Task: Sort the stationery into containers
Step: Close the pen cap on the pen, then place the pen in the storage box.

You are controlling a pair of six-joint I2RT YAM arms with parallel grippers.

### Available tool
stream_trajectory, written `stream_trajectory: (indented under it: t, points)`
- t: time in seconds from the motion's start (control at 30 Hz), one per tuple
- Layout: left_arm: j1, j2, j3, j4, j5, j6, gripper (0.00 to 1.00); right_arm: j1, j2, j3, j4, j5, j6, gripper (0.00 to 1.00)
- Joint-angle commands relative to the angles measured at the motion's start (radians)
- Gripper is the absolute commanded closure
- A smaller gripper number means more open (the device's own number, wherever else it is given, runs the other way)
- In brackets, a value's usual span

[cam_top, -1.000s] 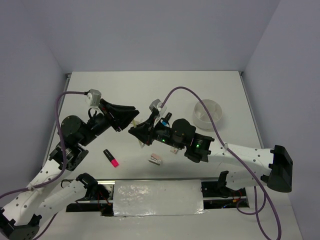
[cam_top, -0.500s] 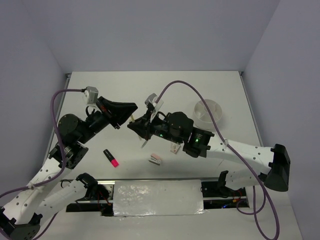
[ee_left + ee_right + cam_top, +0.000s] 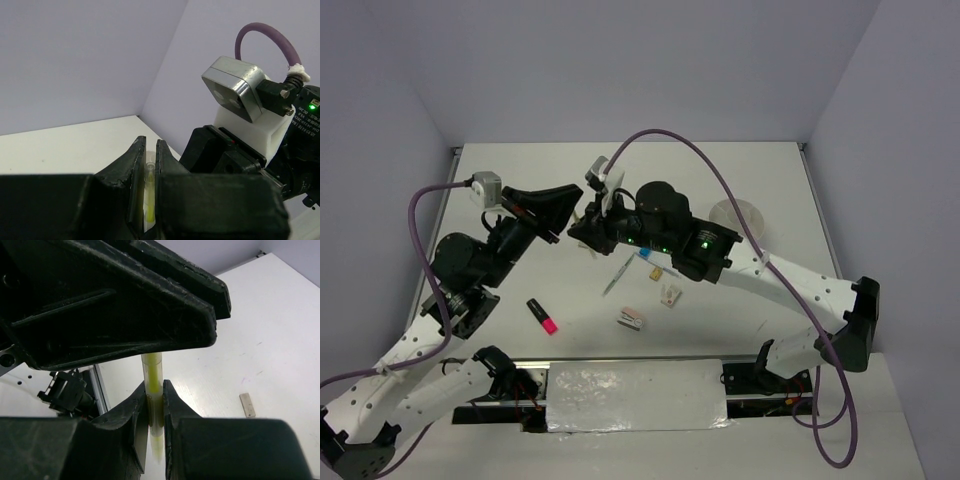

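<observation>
No legible text, brand, number or sign found in any view. Faint white print noted on the black arm housing (image 3: 301,116), just left of the green indicator light (image 3: 313,106); too small to read. Same light seen from above (image 3: 699,237), with no marking readable beside it. Barrel of the pale yellow pen (image 3: 152,371), away from the light: no print made out.

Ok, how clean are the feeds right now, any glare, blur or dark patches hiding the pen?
Top external: even light, soft shadows, sharp, no glare. Left wrist: the left gripper is a dark mass, yet the yellow pen in it shows. Right wrist: the left gripper's black body fills the top; the pen blurs at its lower end inside the right gripper.
</observation>
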Motion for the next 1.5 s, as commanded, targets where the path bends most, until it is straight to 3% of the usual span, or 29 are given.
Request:
stream_trajectory:
  t: [0.0, 0.1, 0.13, 0.17, 0.23, 0.33, 0.43, 0.53, 0.57, 0.63, 0.67, 0.73, 0.8, 0.87, 0.9, 0.97, 1.07, 1.13, 1.3, 1.47]
  points:
    - [-0.078, 0.021, -0.063, -0.265, 0.153, -0.018, 1.0, -0.048, -0.001, 0.188, 0.313, 0.044, -0.018, 1.0]
    - [-0.078, -0.005, -0.01, -0.331, 0.081, -0.018, 0.99, -0.045, 0.009, 0.12, 0.31, 0.002, -0.013, 1.0]
    - [-0.078, -0.008, 0.016, -0.352, 0.049, -0.029, 0.92, -0.047, 0.006, 0.083, 0.322, -0.01, -0.012, 1.0]
    - [-0.076, -0.01, 0.042, -0.374, -0.009, -0.034, 0.79, -0.045, 0.002, 0.037, 0.342, -0.019, -0.002, 1.0]
    - [-0.076, -0.01, 0.136, -0.418, -0.061, -0.032, 0.71, -0.045, 0.002, -0.096, 0.408, -0.041, 0.022, 1.0]
    - [-0.078, 0.024, 0.256, -0.414, -0.062, -0.006, 0.83, -0.042, 0.02, -0.209, 0.485, -0.058, 0.062, 1.0]
    - [-0.076, 0.087, 0.326, -0.358, 0.032, -0.012, 0.8, -0.038, 0.057, -0.212, 0.502, -0.096, 0.091, 1.0]
    - [-0.076, 0.134, 0.326, -0.308, 0.121, -0.044, 0.58, -0.038, 0.074, -0.198, 0.504, -0.067, 0.11, 1.0]
    - [-0.078, 0.141, 0.322, -0.307, 0.127, -0.05, 0.42, -0.039, 0.071, -0.2, 0.504, -0.052, 0.111, 1.0]
    - [-0.076, 0.136, 0.317, -0.277, 0.091, -0.057, 0.27, -0.047, 0.071, -0.203, 0.493, -0.014, 0.116, 1.0]
    - [-0.076, 0.118, 0.319, -0.287, 0.068, -0.06, 0.14, -0.059, 0.072, -0.207, 0.478, -0.004, 0.12, 1.0]
    - [-0.078, 0.096, 0.332, -0.294, -0.047, -0.057, 0.01, -0.088, 0.08, -0.216, 0.464, 0.007, 0.159, 1.0]
    - [-0.076, 0.081, 0.403, -0.427, -0.18, -0.066, 0.01, -0.154, 0.08, -0.244, 0.453, 0.007, 0.215, 1.0]
    - [-0.078, 0.087, 0.515, -0.551, -0.43, -0.095, 0.01, -0.221, 0.054, -0.287, 0.427, 0.081, 0.232, 1.0]
    - [-0.078, 0.093, 0.552, -0.687, -0.503, -0.116, 0.01, -0.243, 0.039, -0.308, 0.418, 0.121, 0.22, 1.0]
    - [-0.076, 0.107, 0.622, -0.788, -0.619, -0.11, 0.01, -0.303, -0.021, -0.357, 0.372, 0.33, 0.197, 1.0]
    - [-0.076, 0.101, 0.598, -0.909, -0.619, -0.095, 0.01, -0.385, -0.07, -0.402, 0.3, 0.523, 0.16, 1.0]
    - [-0.078, 0.086, 0.504, -0.923, -0.571, -0.075, 0.01, -0.49, -0.087, -0.423, 0.278, 0.628, 0.165, 1.0]
    - [-0.076, 0.038, 0.27, -0.908, -0.492, -0.027, 0.01, -0.706, -0.151, -0.489, 0.255, 0.611, 0.229, 1.0]
    - [-0.078, 0.038, 0.218, -0.935, -0.499, -0.047, 0.01, -0.766, -0.149, -0.485, 0.179, 0.651, 0.269, 1.0]
